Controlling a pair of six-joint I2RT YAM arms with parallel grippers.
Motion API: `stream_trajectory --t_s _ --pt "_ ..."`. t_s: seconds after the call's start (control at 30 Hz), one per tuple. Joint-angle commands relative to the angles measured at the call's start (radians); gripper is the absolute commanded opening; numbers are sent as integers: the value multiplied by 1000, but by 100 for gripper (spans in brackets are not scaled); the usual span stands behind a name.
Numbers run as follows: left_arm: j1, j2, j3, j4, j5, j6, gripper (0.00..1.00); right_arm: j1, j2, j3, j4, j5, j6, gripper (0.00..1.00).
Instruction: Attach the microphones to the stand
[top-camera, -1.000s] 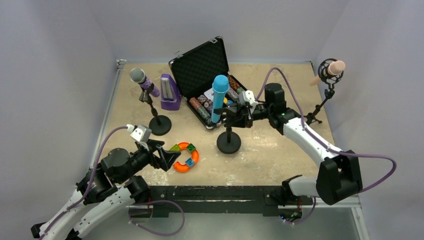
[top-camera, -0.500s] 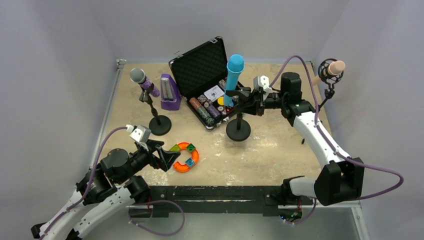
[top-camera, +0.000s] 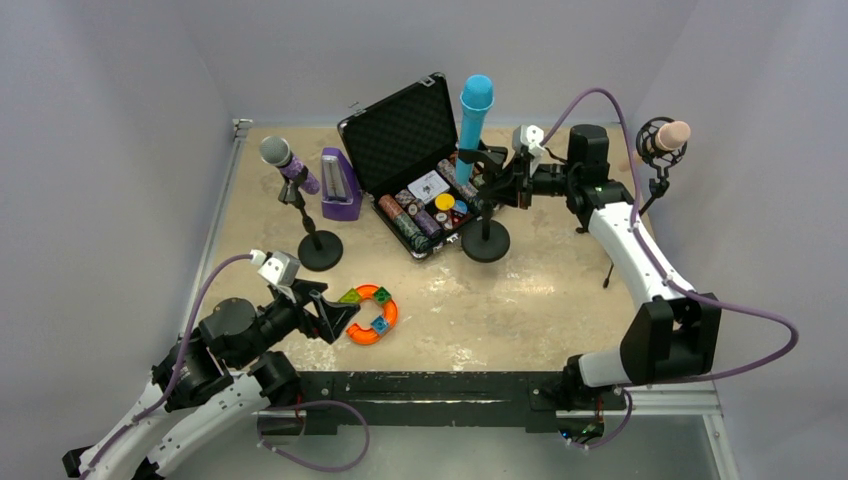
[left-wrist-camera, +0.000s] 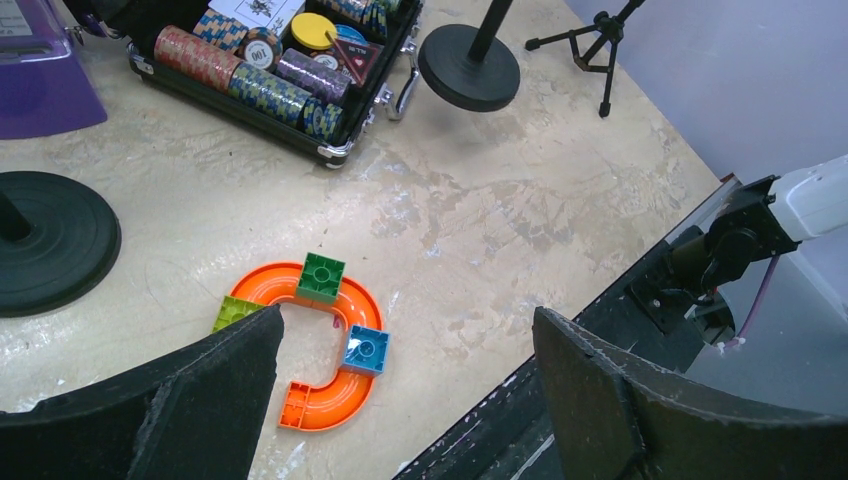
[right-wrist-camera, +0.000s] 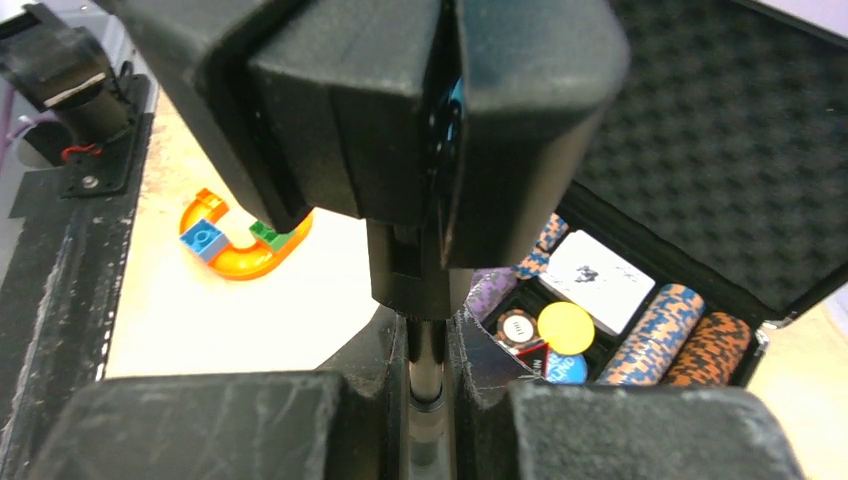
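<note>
From above, the right gripper (top-camera: 495, 186) is clamping the middle stand (top-camera: 486, 243) beneath its clip, likely steadying the cyan microphone (top-camera: 474, 112) seated there. Left wrist: the left gripper (left-wrist-camera: 408, 335) is waiting, jaws apart, over an orange track (left-wrist-camera: 322, 352). Right wrist: its fingers (right-wrist-camera: 200, 425) are squeezing that stand's post (right-wrist-camera: 425, 372).

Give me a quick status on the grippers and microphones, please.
Left gripper open, empty, above toy track. Right gripper shut on stand holding blue mic. Purple mic, pink mic already mounted. Chip case close beside stand base.
</note>
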Motion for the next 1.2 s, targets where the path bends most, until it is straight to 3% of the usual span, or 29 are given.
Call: stream_trajectory --t_s 0.0,0.43,0.97,1.17 --pt "-1 -6 -2 -1 -8 10 98 -13 18 117 80 25 44 0" --pt "-1 -7 -2 -8 -4 16 99 -19 150 275 233 231 199 0" --pt "-1 0 -29 16 -2 13 99 -27 307 290 580 931 348 0" --pt "-1 20 -33 32 3 13 99 -26 370 328 658 1098 372 0"
